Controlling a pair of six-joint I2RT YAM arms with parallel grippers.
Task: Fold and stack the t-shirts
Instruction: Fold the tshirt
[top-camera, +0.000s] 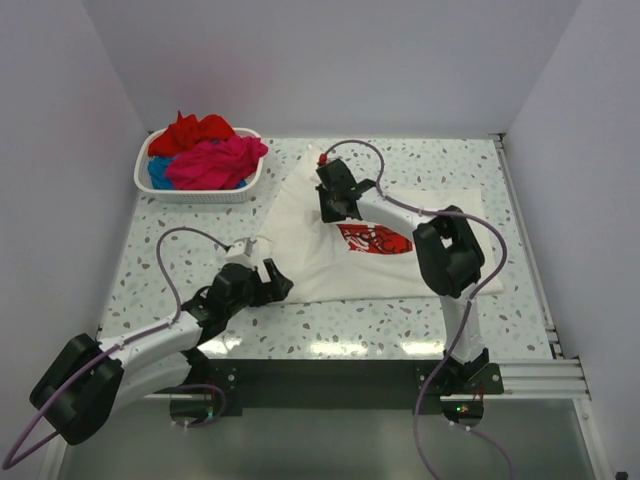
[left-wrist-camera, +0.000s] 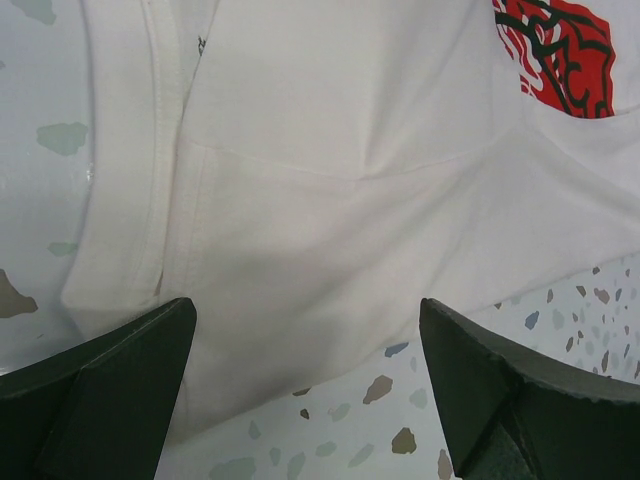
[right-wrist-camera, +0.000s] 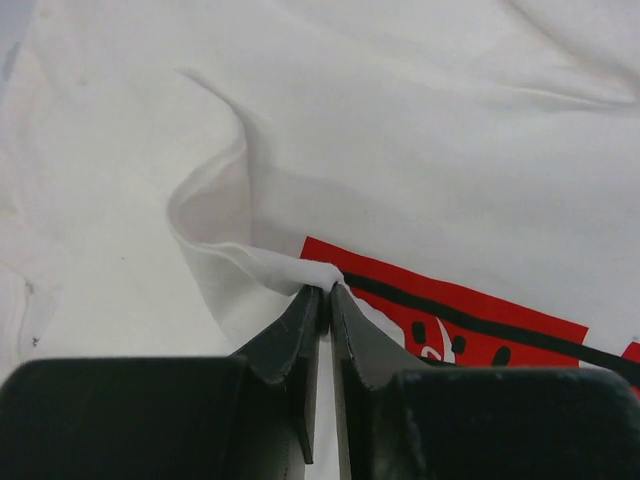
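T-shirts, task standing: folding is only getting under way, by my judgement; one tee is lying out on the table, the others are waiting in a basket, and no finished stack is showing.
Table (top-camera: 350, 325): speckled top, carrying the basket at its far-left corner and the spread tee across the middle and right.
White t-shirt (top-camera: 310, 260): is lying mostly flat on the table with its chest side facing up; one ridge of cloth is rising near the middle where it is being pinched. No completed fold is showing.
Basket (top-camera: 200, 195): white, slatted, sitting close beside the white t-shirt and holding the remaining tees.
Red tee (top-camera: 195, 130): is heaping at the back of the basket, unfolded.
Magenta-pink tee (top-camera: 215, 165): is lying crumpled at the basket's front right, spilling over the rim.
Blue tee (top-camera: 158, 172): is peeking out at the basket's left, under the others.
Print (top-camera: 375, 240): red rectangle, facing up, just beside the pinched ridge.
Left claw (left-wrist-camera: 308, 320): jaws are standing wide apart, gripping nothing, hovering over the white t-shirt's near-left edge.
Right claw (right-wrist-camera: 325, 290): jaws are standing almost together, nipping a small fold of the white t-shirt at their tips, at the print's edge.
Remaining, as judged: finishing this fold, then folding and stacking all three basket tees.
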